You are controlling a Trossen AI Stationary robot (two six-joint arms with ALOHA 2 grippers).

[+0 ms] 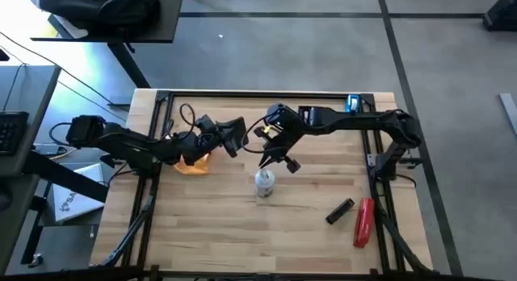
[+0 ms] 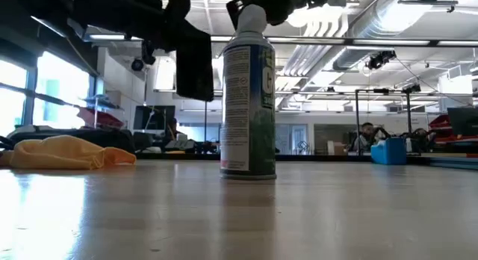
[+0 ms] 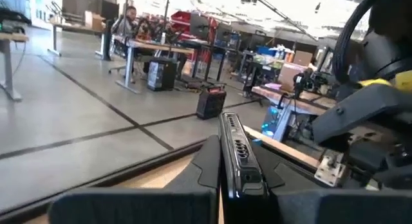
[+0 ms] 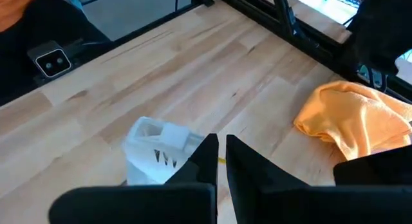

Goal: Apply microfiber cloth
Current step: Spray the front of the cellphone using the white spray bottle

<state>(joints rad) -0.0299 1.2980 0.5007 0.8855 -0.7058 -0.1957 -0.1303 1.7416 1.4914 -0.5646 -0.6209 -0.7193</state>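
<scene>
A: High view first. What is hidden? The microfiber cloth (image 1: 194, 163) is mostly covered by the left arm; only an orange edge is seen on the table (image 1: 210, 224), left of centre.

B: Long axis? Cannot be told from above. In the low view the cloth (image 2: 66, 153) is seen as a flat crumpled heap, stretched sideways, lying well apart from the spray can (image 2: 248, 103).

A: Left gripper (image 1: 233, 136)? A black phone (image 3: 237, 150) is clamped edge-on between its fingers, above the table.

B: Right gripper (image 4: 222, 153)? Fingers are drawn nearly together, nothing seen held, just above the can's white cap (image 4: 158, 147). Cloth (image 4: 354, 118) noted off to one side, partly cut off by dark arm parts.
</scene>
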